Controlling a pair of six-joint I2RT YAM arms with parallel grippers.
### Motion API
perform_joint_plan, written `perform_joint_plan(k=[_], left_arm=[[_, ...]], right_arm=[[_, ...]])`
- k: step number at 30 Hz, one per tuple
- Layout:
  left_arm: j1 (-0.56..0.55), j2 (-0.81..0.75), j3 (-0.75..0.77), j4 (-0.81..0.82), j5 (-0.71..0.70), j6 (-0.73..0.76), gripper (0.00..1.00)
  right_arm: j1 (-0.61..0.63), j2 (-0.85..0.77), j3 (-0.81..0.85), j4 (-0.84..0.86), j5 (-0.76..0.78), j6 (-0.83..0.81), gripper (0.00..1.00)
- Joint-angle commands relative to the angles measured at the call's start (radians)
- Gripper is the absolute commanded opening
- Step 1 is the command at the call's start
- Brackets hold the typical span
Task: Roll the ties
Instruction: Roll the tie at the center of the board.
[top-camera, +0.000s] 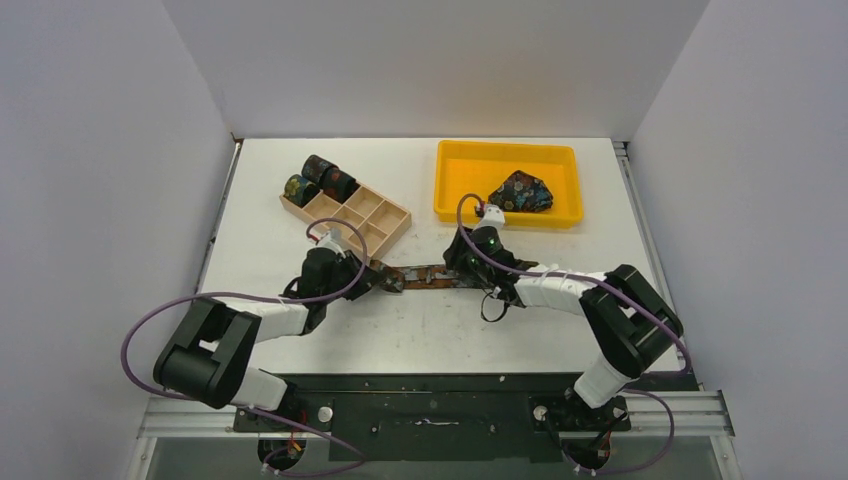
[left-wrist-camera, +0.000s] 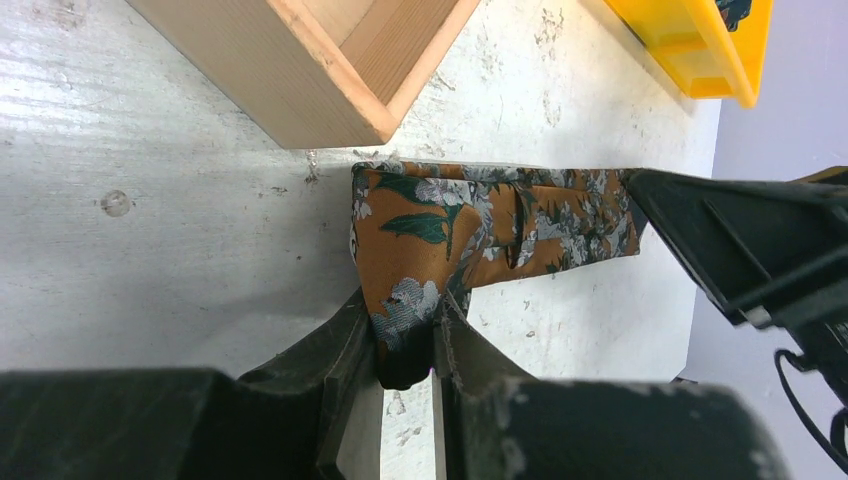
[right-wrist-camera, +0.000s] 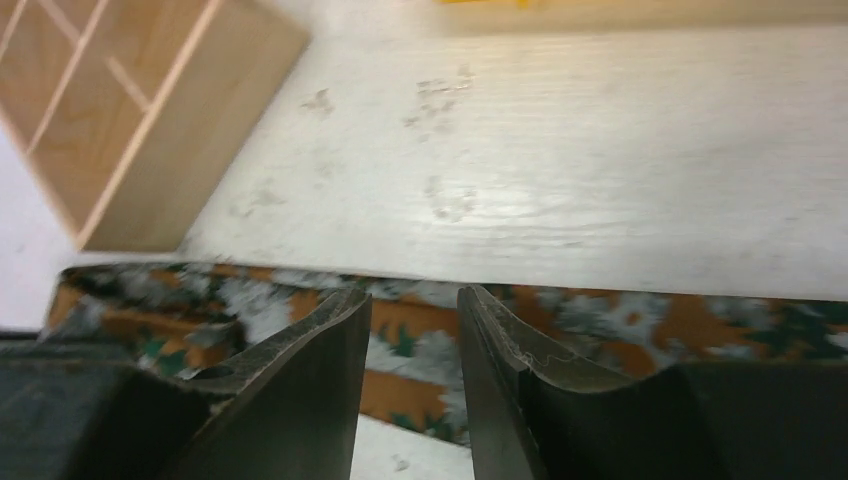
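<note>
Nearest, my left gripper (left-wrist-camera: 408, 348) clamps the tie (left-wrist-camera: 470, 220) end, lower centre, to start rolling | my right gripper (right-wrist-camera: 412, 302), parted, likely steadies mid-strip.

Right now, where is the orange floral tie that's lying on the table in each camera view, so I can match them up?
Top external: the orange floral tie stretches sideways mid-table, just nearer than the wooden box.
Left wrist: the tie is at frame centre, with the box corner above it.
Right wrist: the tie is a blurred band along the bottom, box upper left.
Shared landmark: the wooden box.
</note>
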Motion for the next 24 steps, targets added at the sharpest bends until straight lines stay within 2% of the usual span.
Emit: perform_joint_plan(k=[1,9,16,24], left_arm=[[-0.004,-0.053,-0.008,0.01,-0.024,-0.009,0.0],[-0.006,-0.112,-0.033,-0.003,-0.05,-0.047,0.0],[-0.006,-0.17,-0.019,-0.119,-0.115,-0.038,0.0],[-0.051,-0.232,-0.01,-0.272,-0.175,0.023,0.0]], right_arm=[[-0.037,0.0,-0.034,-0.003,0.104,0.008,0.38],[-0.028,0.002,-0.145,0.025,0.094,0.053,0.34],[0.016,-0.045,-0.247,0.039,0.103,0.1,0.33],[0.165,-0.149,-0.377,0.029,0.166,0.226,0.32]])
